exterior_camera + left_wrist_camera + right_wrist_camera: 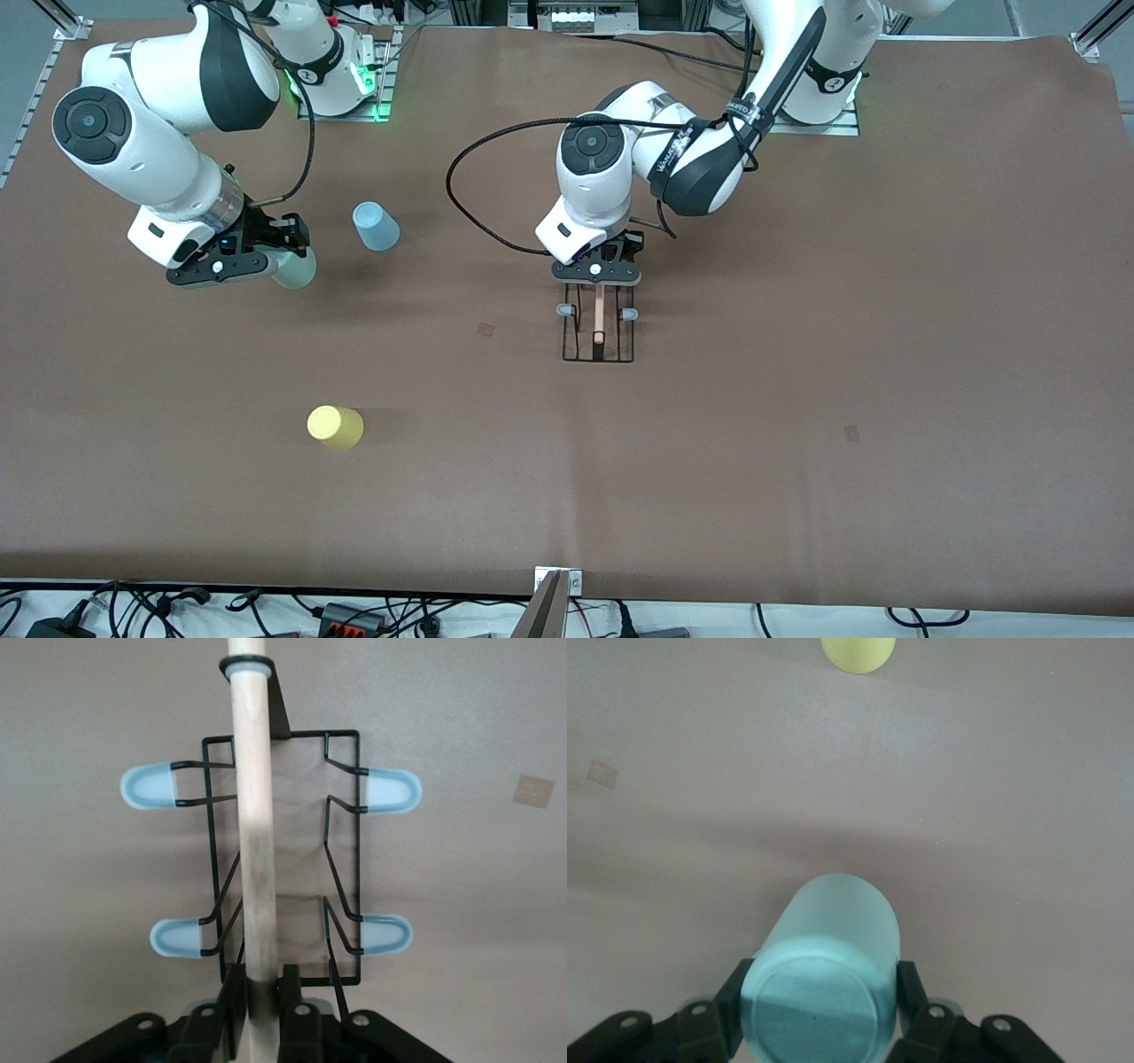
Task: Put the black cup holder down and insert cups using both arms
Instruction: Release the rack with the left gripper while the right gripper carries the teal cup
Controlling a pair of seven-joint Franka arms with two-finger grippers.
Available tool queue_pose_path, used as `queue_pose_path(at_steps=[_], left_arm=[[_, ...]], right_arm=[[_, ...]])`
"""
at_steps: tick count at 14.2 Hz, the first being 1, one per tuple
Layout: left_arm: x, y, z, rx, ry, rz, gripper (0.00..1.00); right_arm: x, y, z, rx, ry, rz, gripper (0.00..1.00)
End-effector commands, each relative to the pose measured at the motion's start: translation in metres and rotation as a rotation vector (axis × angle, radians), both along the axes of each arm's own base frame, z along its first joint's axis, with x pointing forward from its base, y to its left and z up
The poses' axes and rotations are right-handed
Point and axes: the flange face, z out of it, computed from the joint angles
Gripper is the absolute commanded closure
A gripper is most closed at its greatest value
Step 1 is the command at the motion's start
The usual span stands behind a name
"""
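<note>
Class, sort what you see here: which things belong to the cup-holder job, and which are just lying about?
Job:
black cup holder, its handle in the left claw
grey-green cup, gripped by the right claw
blue cup
yellow cup

Lying about:
cables along the table edge

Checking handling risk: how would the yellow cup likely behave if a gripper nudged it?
The yellow cup stands on the table, so a nudge would probably slide it or tip it over. It looks like thin plastic: likely light and prone to skidding.
</note>
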Motion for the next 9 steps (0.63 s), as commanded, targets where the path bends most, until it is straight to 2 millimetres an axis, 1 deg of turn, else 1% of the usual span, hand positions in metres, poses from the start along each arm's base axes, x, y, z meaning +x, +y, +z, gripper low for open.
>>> queue_pose_path(at_steps=[1, 2, 3, 4, 5, 6, 8, 9], left_arm=[[0.007, 0.001, 0.017, -0.017, -0.012, 0.011, 0.0], [0.008, 0.005, 0.026, -0.021, -0.018, 0.012, 0.0], [0.014, 0.014, 0.039, -0.026, -0.027, 0.023, 0.0], [0.021, 0.026, 0.052, -0.027, -0.03, 0.044, 0.0], [0.027, 0.042, 0.069, -0.025, -0.032, 0.066, 0.0], [0.032, 0.057, 0.082, -0.013, -0.022, 0.087, 0.0], [0.04, 0.092, 0.107, 0.011, 0.007, 0.074, 0.0], [0.045, 0.111, 0.118, 0.018, 0.023, 0.053, 0.0]], right_arm=[[-0.001, 0.004, 0.006, 0.001, -0.005, -0.015, 0.88], [-0.001, 0.006, 0.006, -0.001, -0.006, -0.031, 0.88], [-0.003, 0.013, 0.006, -0.004, -0.005, -0.056, 0.88], [-0.005, 0.02, 0.011, -0.003, -0.015, -0.089, 0.88], [-0.01, 0.041, 0.014, -0.004, -0.024, -0.123, 0.88], [-0.014, 0.058, 0.014, -0.004, -0.027, -0.168, 0.88], [-0.021, 0.101, 0.03, 0.019, -0.053, -0.232, 0.88], [-0.024, 0.121, 0.04, 0.066, -0.049, -0.305, 0.88]])
